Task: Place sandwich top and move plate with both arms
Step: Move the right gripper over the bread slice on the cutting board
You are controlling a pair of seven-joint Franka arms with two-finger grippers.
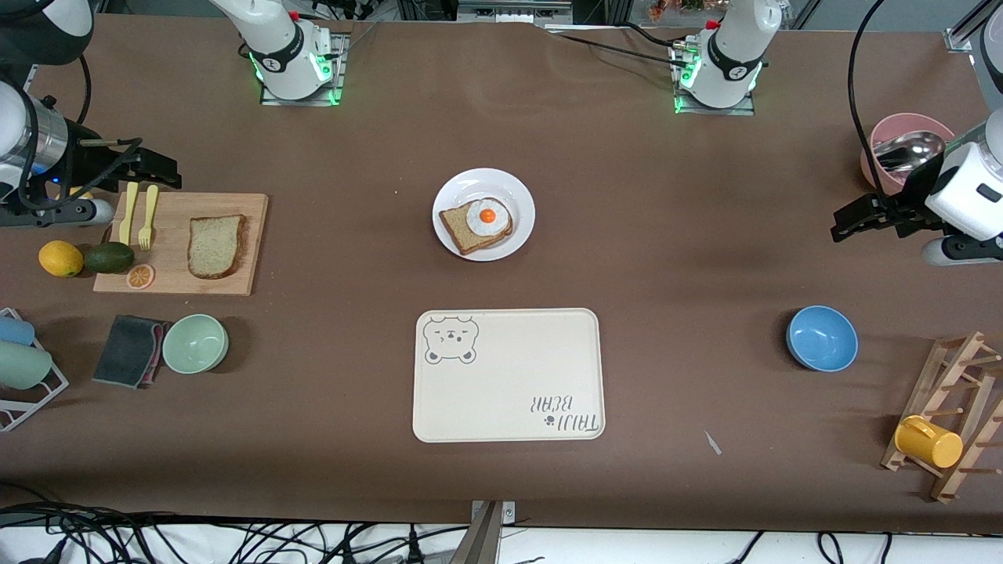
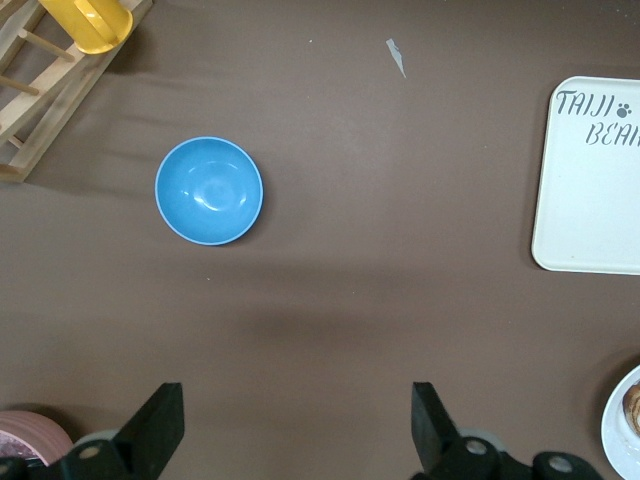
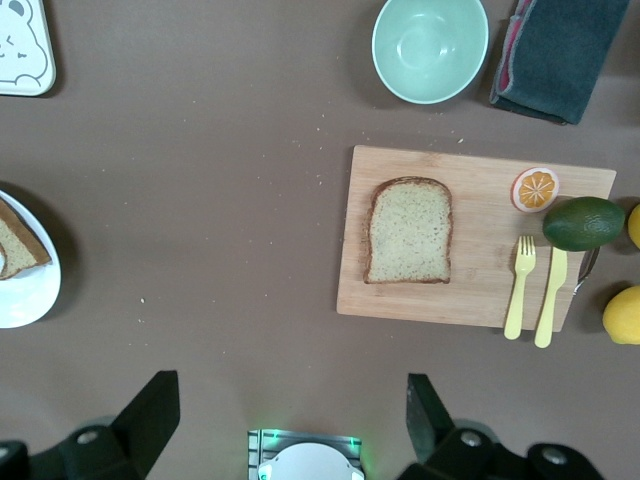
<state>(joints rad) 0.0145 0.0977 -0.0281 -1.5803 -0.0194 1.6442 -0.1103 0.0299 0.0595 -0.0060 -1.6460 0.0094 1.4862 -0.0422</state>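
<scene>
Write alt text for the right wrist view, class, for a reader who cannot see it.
A plain slice of speckled brown bread lies on a rectangular wooden cutting board on the brown table, beside a yellow plastic fork, a yellow knife, an orange slice and a dark green avocado. The open right gripper hangs above the table, holding nothing.

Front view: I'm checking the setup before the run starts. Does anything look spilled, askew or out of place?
Nothing serious. A small pale scrap lies loose on the table between the bear tray and the wooden rack, and a few crumbs dot the cloth near the cutting board. Everything else sits upright and tidy.
</scene>
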